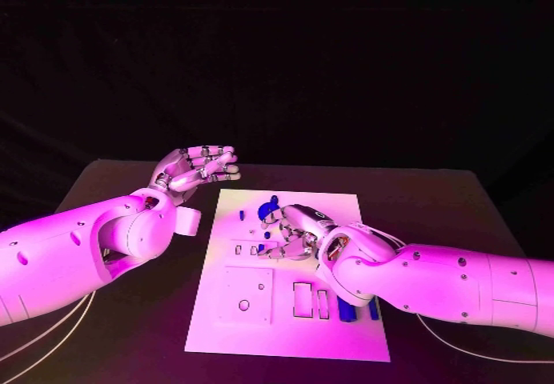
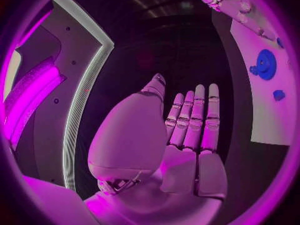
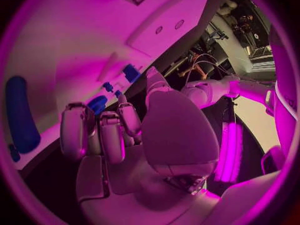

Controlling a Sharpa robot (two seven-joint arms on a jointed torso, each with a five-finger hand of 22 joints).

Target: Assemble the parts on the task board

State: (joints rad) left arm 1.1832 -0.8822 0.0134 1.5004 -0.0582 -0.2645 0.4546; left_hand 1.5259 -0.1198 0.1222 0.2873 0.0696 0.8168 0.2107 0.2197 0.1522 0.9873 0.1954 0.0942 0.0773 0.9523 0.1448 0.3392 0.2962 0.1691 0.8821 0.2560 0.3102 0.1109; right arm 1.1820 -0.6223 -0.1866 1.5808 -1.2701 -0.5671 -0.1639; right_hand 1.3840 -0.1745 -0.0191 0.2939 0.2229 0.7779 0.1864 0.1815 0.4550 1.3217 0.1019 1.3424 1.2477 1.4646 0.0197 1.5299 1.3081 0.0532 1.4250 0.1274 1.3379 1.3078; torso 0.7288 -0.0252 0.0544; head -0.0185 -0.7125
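Black table [image 1: 138, 180] w/ task board [image 1: 289, 320] — left hand [image 1: 196, 168] spread, empty; right hand [image 1: 295, 232] curled over parts [image 1: 271, 200], grip unclear.

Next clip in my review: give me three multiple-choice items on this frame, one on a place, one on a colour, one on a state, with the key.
1. Where is the right hand?
A. over the task board
B. off the table's far edge
C. on the bare table beside the board

2. What colour are the small parts on the board?
A. yellow
B. blue
C. white

3. How is the left hand?
A. gripping a part
B. pressing on the board
C. fingers extended, holding nothing

Key: 1 A, the head view shows it above the board's middle. 2 B, the pieces read blue against the white plate. 3 C, the left wrist view shows straight fingers with nothing in them.
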